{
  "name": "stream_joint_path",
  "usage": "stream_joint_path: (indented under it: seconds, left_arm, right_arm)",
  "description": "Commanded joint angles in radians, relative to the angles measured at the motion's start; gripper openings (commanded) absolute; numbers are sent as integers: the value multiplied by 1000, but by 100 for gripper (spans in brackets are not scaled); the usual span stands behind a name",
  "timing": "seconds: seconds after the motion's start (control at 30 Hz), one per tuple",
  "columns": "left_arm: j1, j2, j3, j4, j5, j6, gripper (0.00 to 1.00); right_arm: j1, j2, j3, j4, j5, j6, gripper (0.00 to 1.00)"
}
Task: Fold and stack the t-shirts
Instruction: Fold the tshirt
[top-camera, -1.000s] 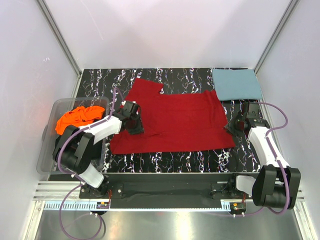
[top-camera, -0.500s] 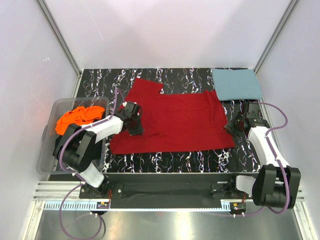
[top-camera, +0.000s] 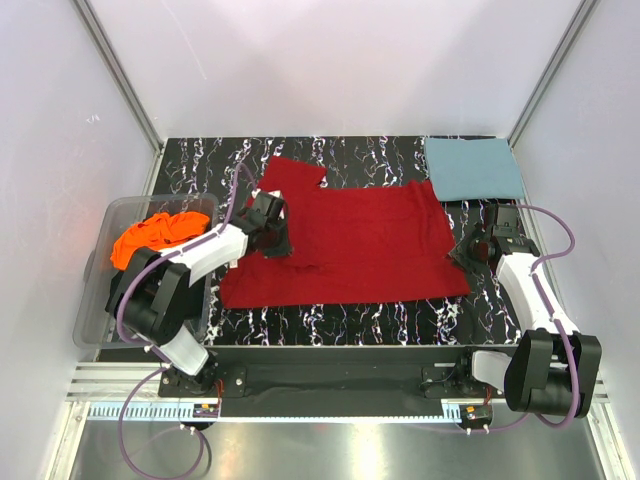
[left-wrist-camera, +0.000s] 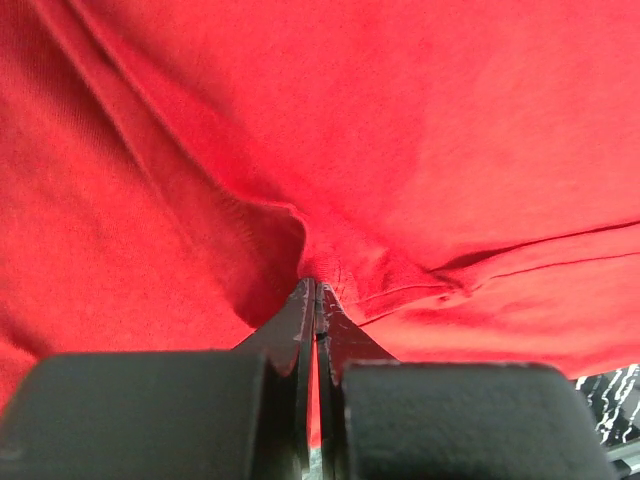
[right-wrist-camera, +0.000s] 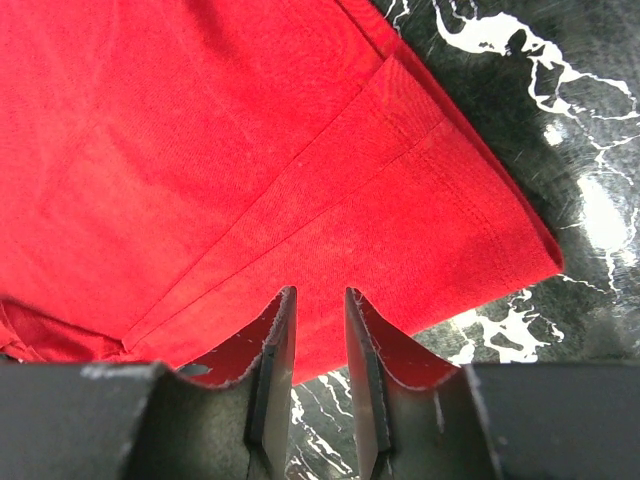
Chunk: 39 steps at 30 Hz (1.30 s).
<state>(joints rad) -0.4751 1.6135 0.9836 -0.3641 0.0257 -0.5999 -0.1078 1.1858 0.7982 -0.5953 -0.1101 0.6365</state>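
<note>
The left fingers (left-wrist-camera: 292, 335) are clamped tight on a pinch of the red t-shirt (top-camera: 350, 245), which lies spread mid-tabletop (top-camera: 400, 152). The right fingers (right-wrist-camera: 272, 375) are narrowly parted at its right hem, perhaps just clear of the cloth; hard to tell.

White panels (top-camera: 340, 60) enclosing a marbled table (top-camera: 380, 150) suggest a lab.

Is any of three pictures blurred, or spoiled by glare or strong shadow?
Top external: sharp, evenly lit. Left wrist: the red shirt slightly soft, with dark shadow in the fold above the jaws. Right wrist: sharp; bright patches on the table may be glare.
</note>
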Motion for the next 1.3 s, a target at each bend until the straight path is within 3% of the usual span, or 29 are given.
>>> stream_joint_path:
  seconds: [0.0,0.67,0.87,1.03,1.17,1.27]
  left_arm:
    - [-7,5,73,39,-7,48,0]
    - [-23,229,320,97,106,256,0]
    - [-25,305,438,27,143,347,18]
    - [-25,263,467,1,132,351,32]
    - [-25,189,478,-106,48,310,34]
    - [-25,86,383,-137,25,276,33]
  right_arm:
    - [-3,-6,13,15,-20,0,33]
    - [-3,8,15,19,-13,-4,33]
    - [-3,21,29,20,-22,-3,33]
    - [-3,15,27,20,-39,-1,34]
    - [-3,29,30,22,-83,-4,34]
    - [-3,55,30,25,-115,6,34]
